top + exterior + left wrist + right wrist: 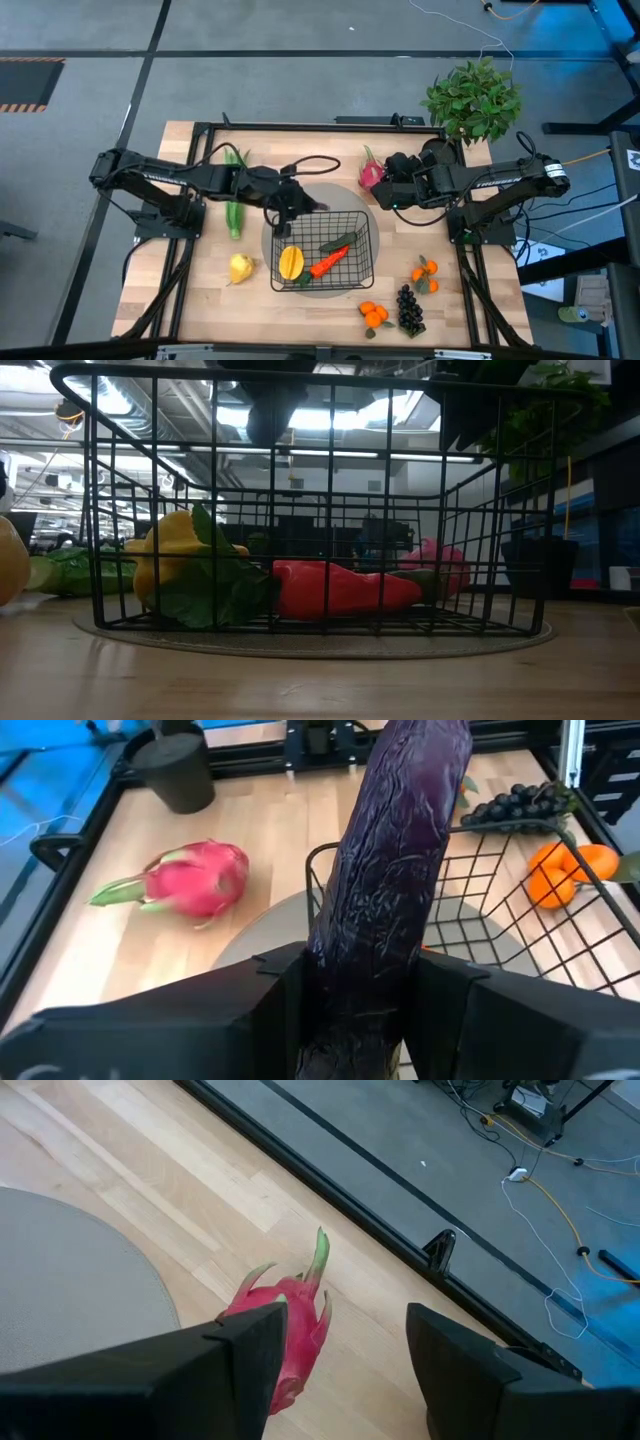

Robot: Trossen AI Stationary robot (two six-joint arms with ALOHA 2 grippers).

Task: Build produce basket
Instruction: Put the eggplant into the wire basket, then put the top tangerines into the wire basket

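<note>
The left arm reaches in from its side of the table, its forearm stretched toward the middle and its wrist turned down. The left gripper has its two dark fingers pressed against either side of a long purple eggplant, which juts forward from between them. The right arm extends inward from the opposite side, elbow bent. The right gripper hangs with its fingers spread apart, nothing clamped between them.
</note>
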